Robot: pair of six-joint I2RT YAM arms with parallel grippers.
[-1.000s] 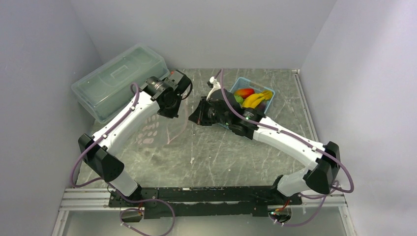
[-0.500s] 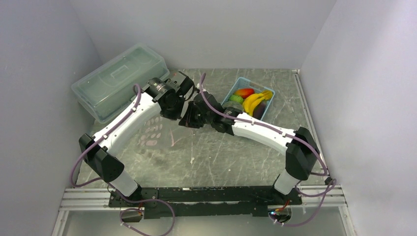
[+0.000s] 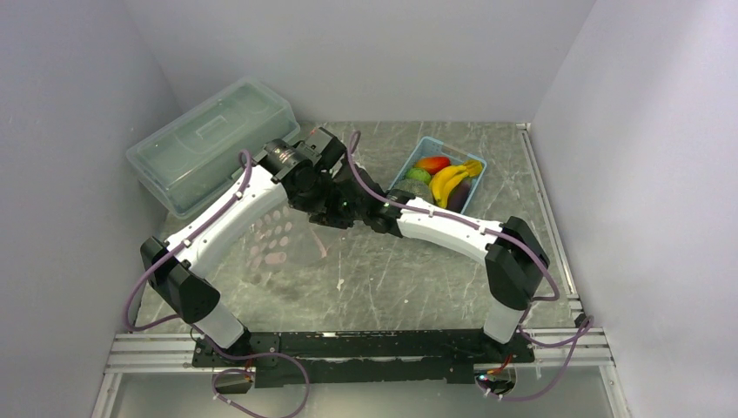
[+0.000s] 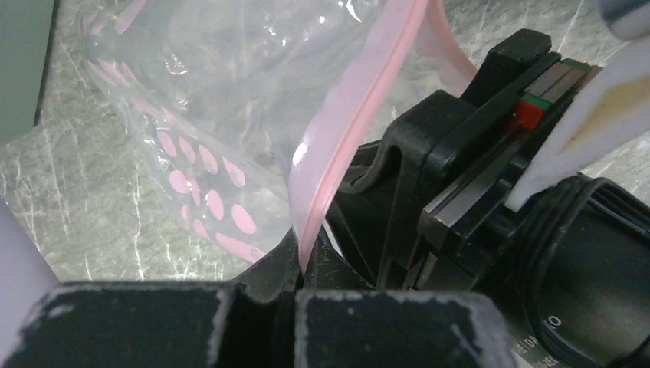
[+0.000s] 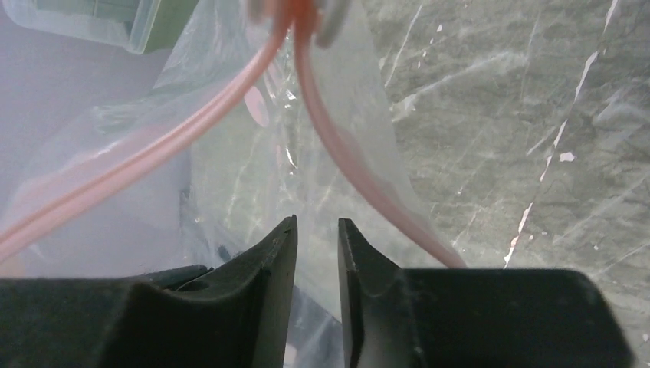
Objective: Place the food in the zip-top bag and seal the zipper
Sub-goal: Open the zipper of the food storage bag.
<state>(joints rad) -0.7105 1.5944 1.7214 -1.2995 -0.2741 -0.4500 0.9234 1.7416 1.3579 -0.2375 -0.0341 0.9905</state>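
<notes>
Swinging in from the basket side, right arm point(image 3: 452, 228) now meets left arm point(image 3: 228, 209) over the zip-top bag point(image 3: 277, 246).
From above, the food point(image 3: 446, 177) lies in the blue basket point(image 3: 457, 149), well apart from the bag. Left wrist: left gripper point(image 4: 296, 270) is clamped on the pink zipper point(image 4: 360, 115). Right wrist: right gripper point(image 5: 317, 245) has its fingers slightly apart, with bag film showing through the gap.

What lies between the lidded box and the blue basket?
The left end effector, shut on the zipper, and the right end effector, seen in the top external view.
</notes>
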